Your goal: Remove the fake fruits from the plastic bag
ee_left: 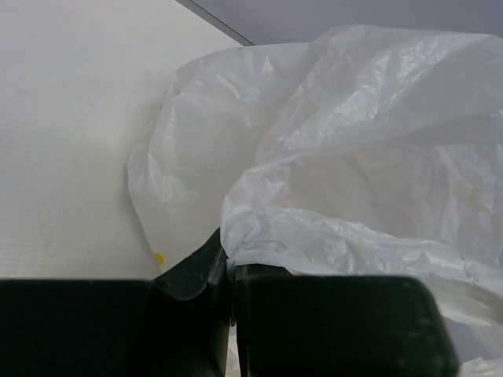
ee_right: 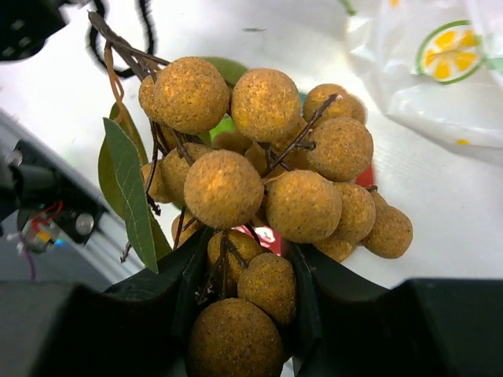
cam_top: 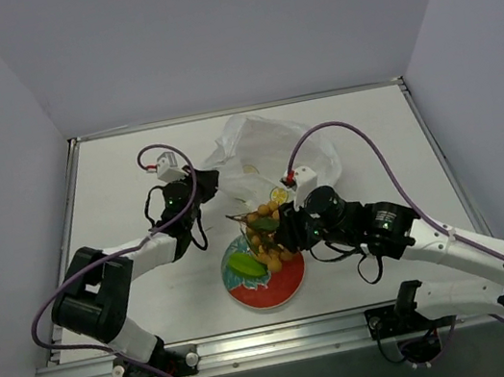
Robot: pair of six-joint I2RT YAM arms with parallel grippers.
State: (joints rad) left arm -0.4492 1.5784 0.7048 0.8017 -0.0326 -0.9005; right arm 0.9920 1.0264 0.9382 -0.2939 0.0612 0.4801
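Roughly textured round berries bunch together; thin bag crinkles.

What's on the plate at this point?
A green oblong fruit lies on the left half of the plate. The berry bunch, clamped in the right gripper, overlaps the far side and hides whatever sits beneath it.

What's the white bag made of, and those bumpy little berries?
The bag looks like thin plastic: glossy, slightly see-through, sharply crinkled. The berries seem foam or plastic with a matte, gritty tan coating: rough, speckled, no shine.
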